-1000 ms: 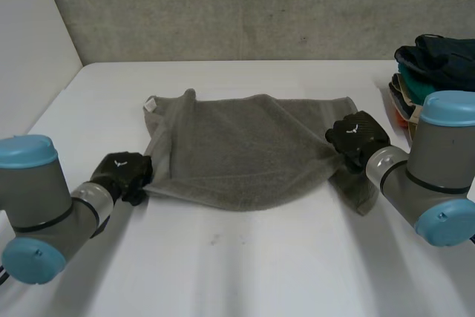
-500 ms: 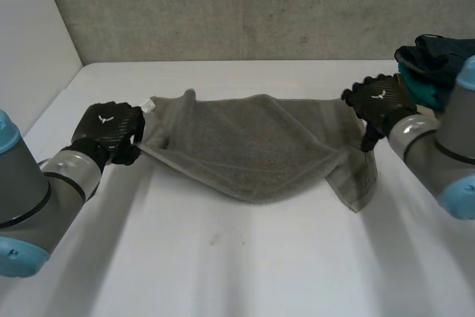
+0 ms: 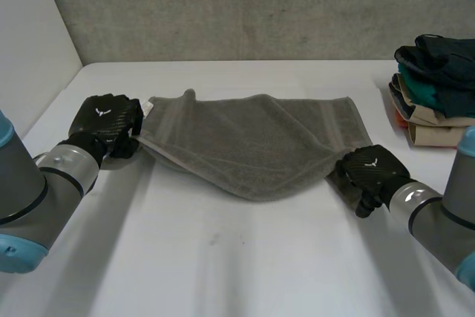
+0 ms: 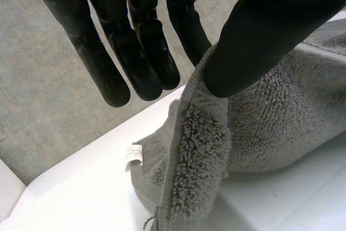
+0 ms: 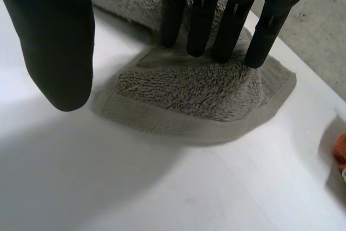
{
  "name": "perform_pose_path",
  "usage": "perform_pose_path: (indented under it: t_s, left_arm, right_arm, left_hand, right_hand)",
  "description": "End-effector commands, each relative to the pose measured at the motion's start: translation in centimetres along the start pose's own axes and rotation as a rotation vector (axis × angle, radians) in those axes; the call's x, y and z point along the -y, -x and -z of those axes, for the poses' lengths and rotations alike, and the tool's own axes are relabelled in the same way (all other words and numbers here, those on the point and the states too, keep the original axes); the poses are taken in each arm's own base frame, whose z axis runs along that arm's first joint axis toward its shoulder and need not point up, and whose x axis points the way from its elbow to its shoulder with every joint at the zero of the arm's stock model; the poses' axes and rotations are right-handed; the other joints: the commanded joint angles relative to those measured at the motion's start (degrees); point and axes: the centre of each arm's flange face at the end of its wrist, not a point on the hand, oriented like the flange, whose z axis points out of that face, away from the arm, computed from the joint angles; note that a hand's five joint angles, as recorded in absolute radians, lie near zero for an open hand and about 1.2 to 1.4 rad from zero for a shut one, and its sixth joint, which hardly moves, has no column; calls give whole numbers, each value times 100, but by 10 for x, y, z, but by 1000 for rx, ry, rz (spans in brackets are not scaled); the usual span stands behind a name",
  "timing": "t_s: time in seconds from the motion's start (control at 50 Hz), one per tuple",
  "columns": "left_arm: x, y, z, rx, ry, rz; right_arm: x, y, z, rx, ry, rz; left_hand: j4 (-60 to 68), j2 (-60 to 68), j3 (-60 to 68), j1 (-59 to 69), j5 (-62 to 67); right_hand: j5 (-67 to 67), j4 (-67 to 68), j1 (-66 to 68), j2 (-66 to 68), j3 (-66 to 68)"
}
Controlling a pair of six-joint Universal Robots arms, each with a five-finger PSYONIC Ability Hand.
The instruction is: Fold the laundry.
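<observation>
One grey towel is spread, partly folded over, on the white table between the two hands. Its left edge, near a corner with a small white label, is pinched between the thumb and a finger of the left hand and is raised off the table. Its near right corner is pressed flat by the straight fingers of the right hand, with the thumb held apart, off the cloth. A stack of folded clothes is seen at the table's right side, apart from the towel.
</observation>
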Motion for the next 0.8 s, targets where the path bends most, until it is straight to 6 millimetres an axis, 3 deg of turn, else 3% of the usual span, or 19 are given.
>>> perform_pose_path:
  t_s: [0.02,0.16,0.22,0.26,0.42,0.46,0.48,0.62,0.64,0.7,0.8]
  left_arm:
    - [-1,1,-1,3,2,1]
    - [-1,3,-1,8,1,1]
    - [-1,4,-2,9,2,1]
    - [-1,5,-2,13,1,1]
    - [15,9,-3,26,-36,-10]
    - [26,12,0,34,-65,-17]
    - [33,14,3,40,-83,-20]
    - [88,26,33,68,-155,-41]
    - [98,27,41,70,-173,-42]
    - [105,27,50,67,-177,-41]
    - [88,20,51,45,-122,-33]
  right_arm:
    - [-5,0,-18,-13,-27,48]
    - [-12,-1,-31,-14,-15,120]
    - [-12,-4,-37,-25,-20,132]
    - [-10,-8,-42,-43,-31,138]
    - [5,-36,-43,-150,-62,151]
    - [15,-49,-36,-190,-76,158]
    - [33,-65,-25,-239,-110,169]
    - [95,-106,33,-311,-138,189]
    - [98,-108,38,-308,-135,184]
    - [101,-105,48,-257,-116,170]
    - [90,-91,48,-173,-75,129]
  left_hand:
    - [1142,1141,1165,1361,1390]
    - [1142,1141,1165,1361,1390]
    - [1142,1141,1165,1361,1390]
    - [1142,1141,1165,1361,1390]
    - [1142,1141,1165,1361,1390]
    - [1142,1141,1165,1361,1390]
    - [1142,1141,1165,1361,1390]
    - [1142,1141,1165,1361,1390]
    - [1142,1141,1165,1361,1390]
    - [1142,1141,1165,1361,1390]
    - [1142,1141,1165,1361,1390]
  right_hand:
    - [470,359,268,354,349]
    - [1274,1163,1073,1159,1154]
    - [3154,3043,2952,3039,3034]
    - [5113,5002,4912,4998,4993]
    - [5123,5012,4922,5008,5003]
    - [5123,5012,4922,5008,5003]
    - [5123,5012,4922,5008,5003]
    - [5123,5012,4922,5008,5003]
    - [5123,5012,4922,5008,5003]
    - [5123,5012,4922,5008,5003]
    - [3147,3036,2945,3031,3026]
